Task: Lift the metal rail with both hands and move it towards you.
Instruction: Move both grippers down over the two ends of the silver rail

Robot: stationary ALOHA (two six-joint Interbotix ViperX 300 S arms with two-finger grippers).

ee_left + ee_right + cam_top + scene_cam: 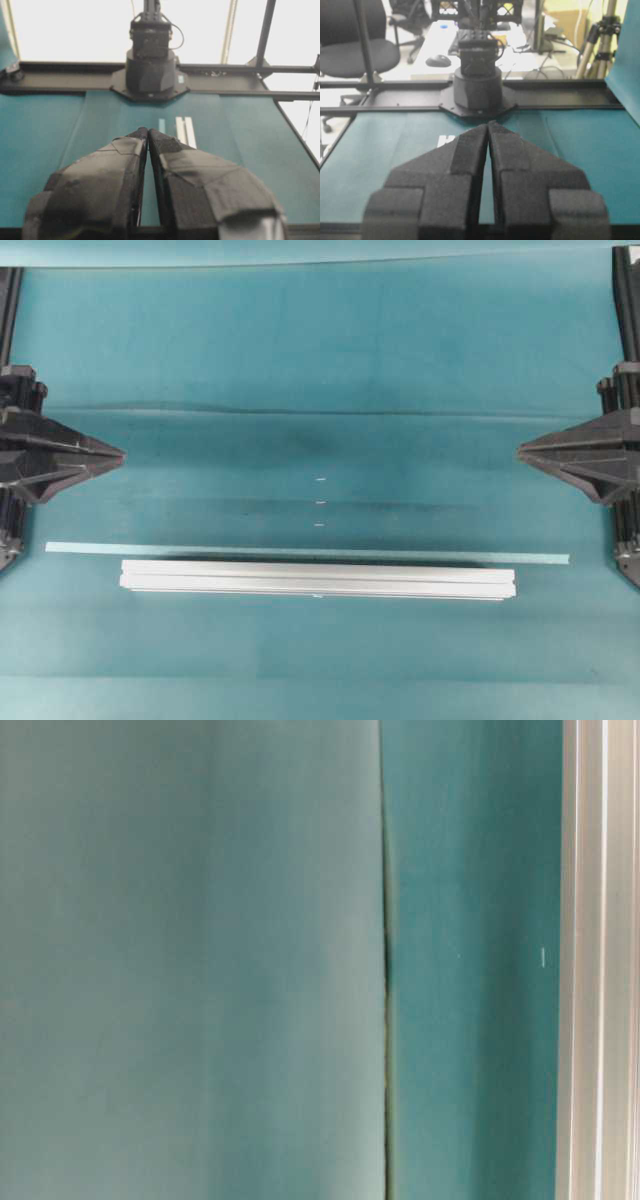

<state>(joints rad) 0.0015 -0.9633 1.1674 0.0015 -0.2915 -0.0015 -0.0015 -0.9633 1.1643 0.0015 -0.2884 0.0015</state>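
Observation:
The metal rail (318,579) is a long silver-white grooved bar lying flat on the teal mat near the bottom of the overhead view. It also shows in the table-level view (600,960), the left wrist view (185,132) and as a white end in the right wrist view (445,140). My left gripper (120,453) is slightly open and empty at the left edge, well above the rail's left end; it also shows in the left wrist view (148,131). My right gripper (522,450) is slightly open and empty at the right edge, above the rail's right end; it also shows in the right wrist view (488,125).
A thin pale tape strip (300,552) lies just above the rail, longer than it. Small white marks (320,502) dot the teal mat (320,370), which has a crease across it. The opposite arm bases (150,65) (479,75) stand at the mat's ends.

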